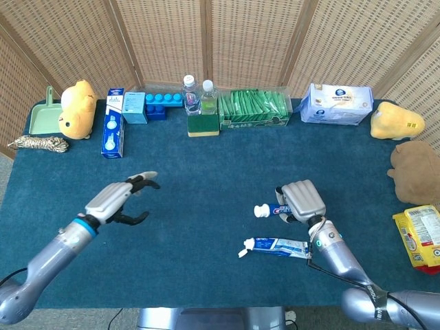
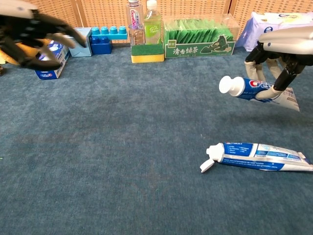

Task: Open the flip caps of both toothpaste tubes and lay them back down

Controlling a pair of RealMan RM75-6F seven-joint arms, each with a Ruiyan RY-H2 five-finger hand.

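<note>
My right hand (image 1: pixel 302 199) (image 2: pixel 281 51) holds one toothpaste tube (image 2: pixel 259 91) (image 1: pixel 275 210) in the air above the blue cloth, its white cap (image 2: pixel 231 85) closed and pointing left. The other toothpaste tube (image 2: pixel 259 156) (image 1: pixel 275 246) lies flat on the cloth below it, with its flip cap (image 2: pixel 207 165) swung open at the left end. My left hand (image 1: pixel 120 197) (image 2: pixel 34 36) hovers over the left half of the table, fingers spread and holding nothing.
Along the back edge stand a blue box (image 1: pixel 113 132), blue blocks (image 1: pixel 159 104), two bottles (image 1: pixel 198 95) behind a sponge, a green packet tray (image 1: pixel 253 108) and a tissue pack (image 1: pixel 337 104). Plush toys (image 1: pixel 77 108) (image 1: pixel 396 121) sit at the back corners. A snack bag (image 1: pixel 419 235) lies far right.
</note>
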